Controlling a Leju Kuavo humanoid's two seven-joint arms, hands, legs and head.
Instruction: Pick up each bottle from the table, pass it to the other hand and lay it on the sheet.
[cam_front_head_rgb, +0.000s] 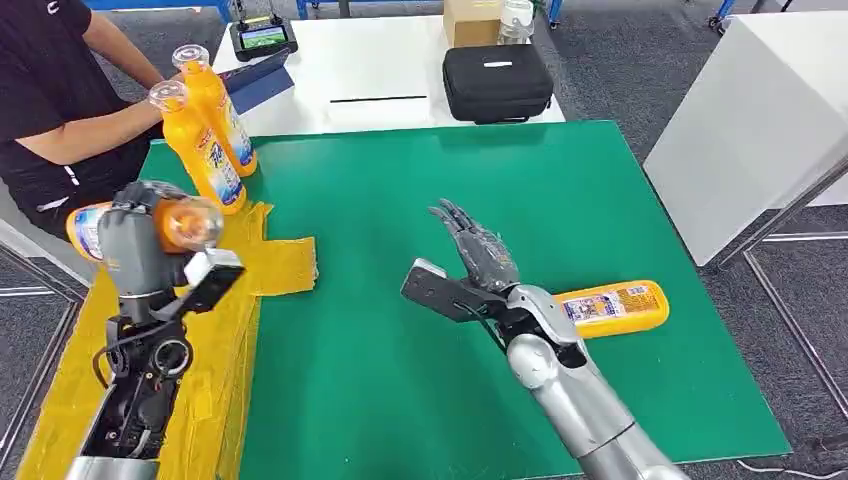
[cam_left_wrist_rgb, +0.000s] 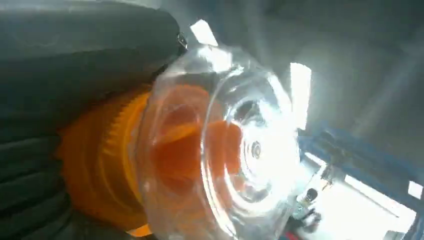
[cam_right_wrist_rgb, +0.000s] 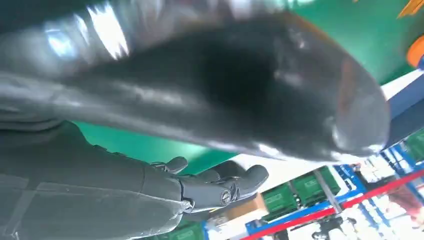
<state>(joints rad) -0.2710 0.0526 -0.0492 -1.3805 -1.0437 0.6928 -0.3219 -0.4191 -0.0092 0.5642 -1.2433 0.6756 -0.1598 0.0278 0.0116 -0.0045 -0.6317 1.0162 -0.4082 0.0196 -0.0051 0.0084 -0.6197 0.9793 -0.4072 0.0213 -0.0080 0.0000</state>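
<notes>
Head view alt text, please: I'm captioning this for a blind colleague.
The left robot hand holds an orange bottle sideways above the yellow sheet, while the right robot hand hovers open over the green mat. Another bottle lies behind the right arm; a person is behind two upright bottles at the mat's far left corner.

left hand (cam_front_head_rgb: 140, 235) clenched, right hand (cam_front_head_rgb: 478, 255) raised, fingers spread

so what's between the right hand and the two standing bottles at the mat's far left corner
Only bare green mat in the head view. The open right hand and the two upright orange bottles have nothing between them; the yellow sheet lies nearer the robot.
</notes>
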